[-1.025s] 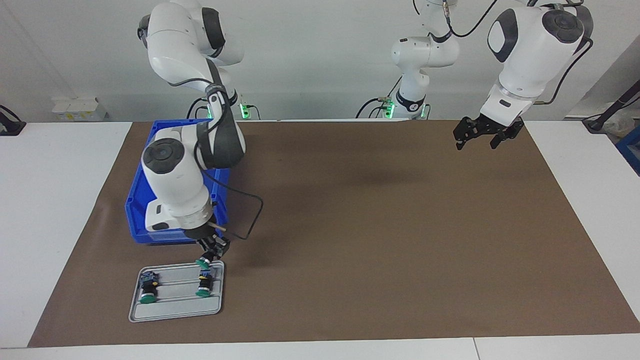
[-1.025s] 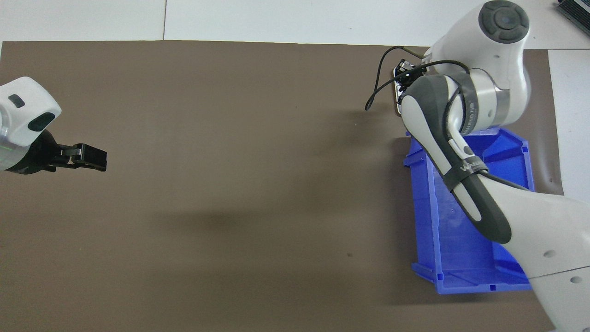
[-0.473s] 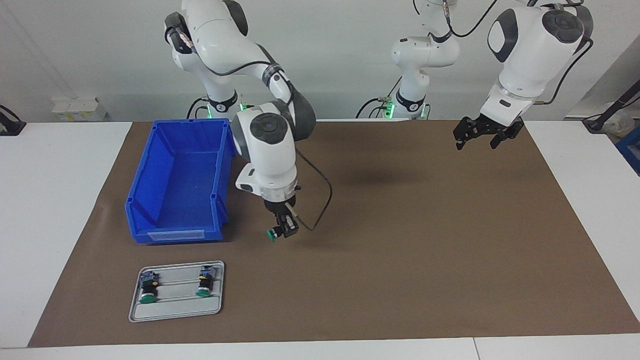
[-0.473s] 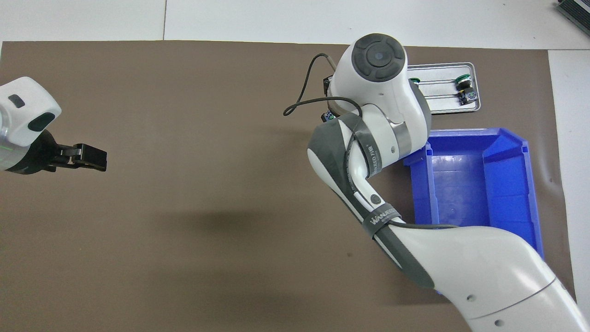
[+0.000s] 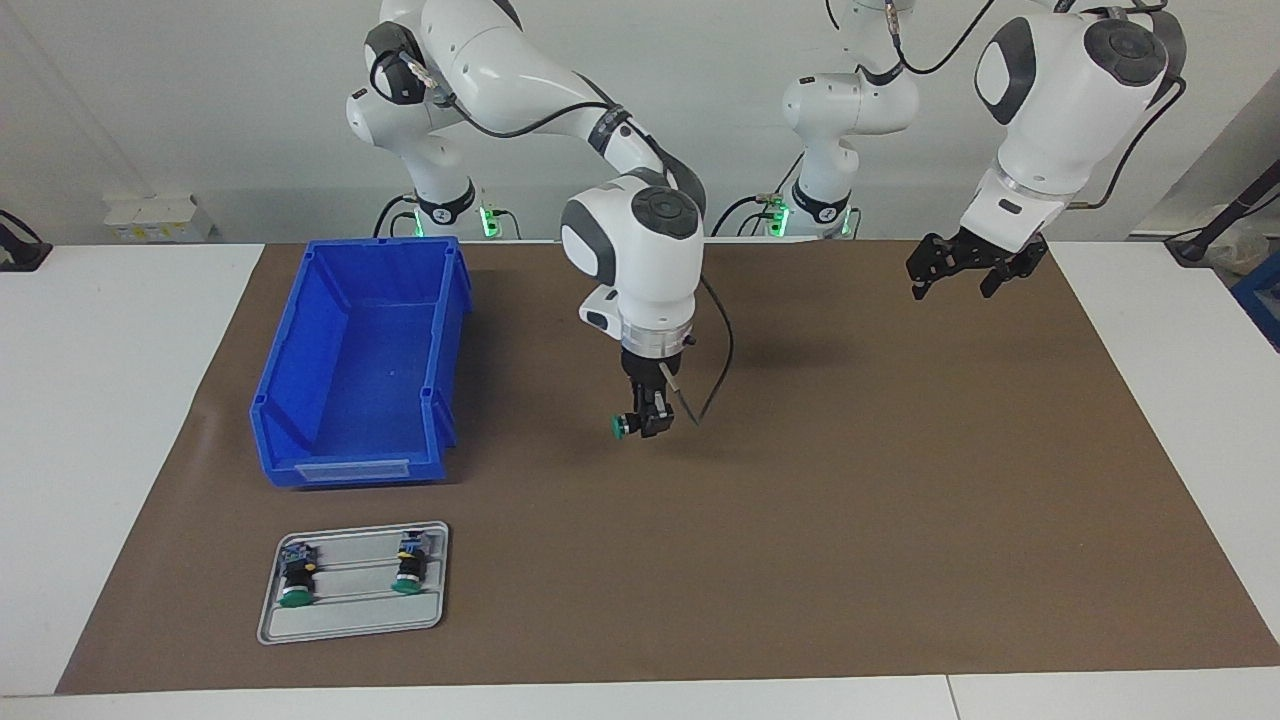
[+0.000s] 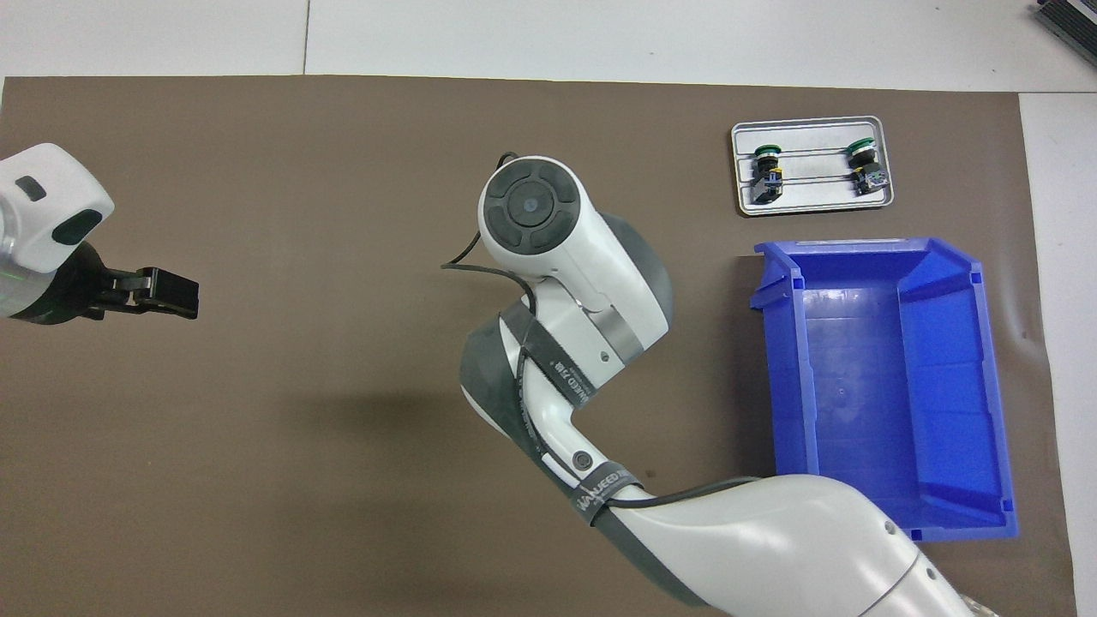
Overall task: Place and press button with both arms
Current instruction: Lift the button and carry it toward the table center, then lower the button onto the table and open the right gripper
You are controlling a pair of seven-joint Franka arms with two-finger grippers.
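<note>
Green-capped, the button [image 5: 624, 426] hangs pinched in the right gripper [image 5: 645, 420], cap sticking out sideways from the jaws, over the brown mat [image 5: 800, 520] mid-tabletop. Two more buttons [image 5: 296, 580] lie on the grey tray [image 5: 350, 625] beside the blue bin [image 5: 355, 360]. The left gripper [image 5: 960, 275] waits raised, jaws spread.

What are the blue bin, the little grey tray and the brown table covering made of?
The blue bin looks like moulded plastic: one uniform colour, slightly glossy walls, ribbed rim. The grey tray could be metal or plastic: pale matte surface, rounded corners, raised dividing lines. The brown covering looks like paper or thin felt: flat, matte, with a faint wrinkle near its edge.
</note>
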